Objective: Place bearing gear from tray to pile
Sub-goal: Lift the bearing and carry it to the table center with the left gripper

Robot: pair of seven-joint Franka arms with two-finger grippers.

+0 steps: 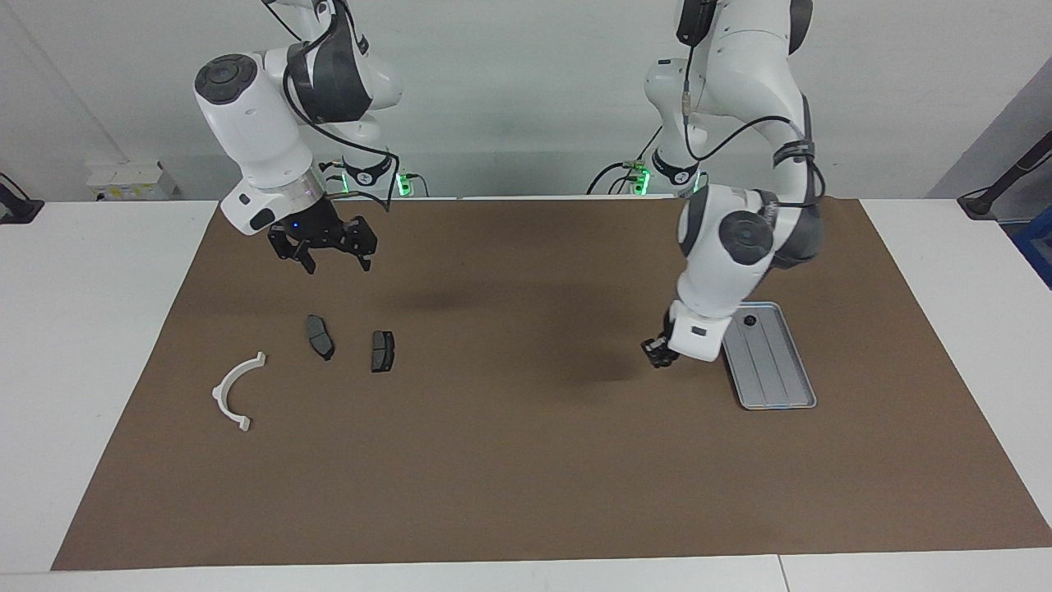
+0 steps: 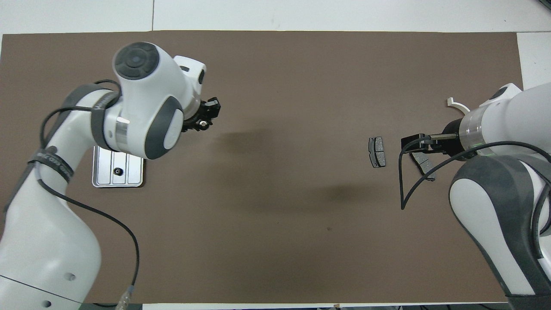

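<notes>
The silver tray (image 1: 777, 404) lies on the brown mat at the left arm's end and also shows in the overhead view (image 2: 116, 185). A small dark part (image 1: 749, 321) lies in the tray's end nearer the robots (image 2: 117, 171). My left gripper (image 1: 658, 353) hangs over the mat beside the tray. It is shut on a small grey round part, the bearing gear (image 2: 201, 124). The pile lies at the right arm's end: a white bracket (image 1: 234, 390) and two brake pads (image 1: 320, 336) (image 1: 382, 350). My right gripper (image 1: 335, 263) is open and empty, up in the air by the pads.
The brown mat (image 1: 526, 460) covers most of the white table. In the overhead view the right gripper (image 2: 414, 144) covers part of one brake pad (image 2: 424, 164). The other pad (image 2: 377, 151) and a tip of the bracket (image 2: 455, 104) show.
</notes>
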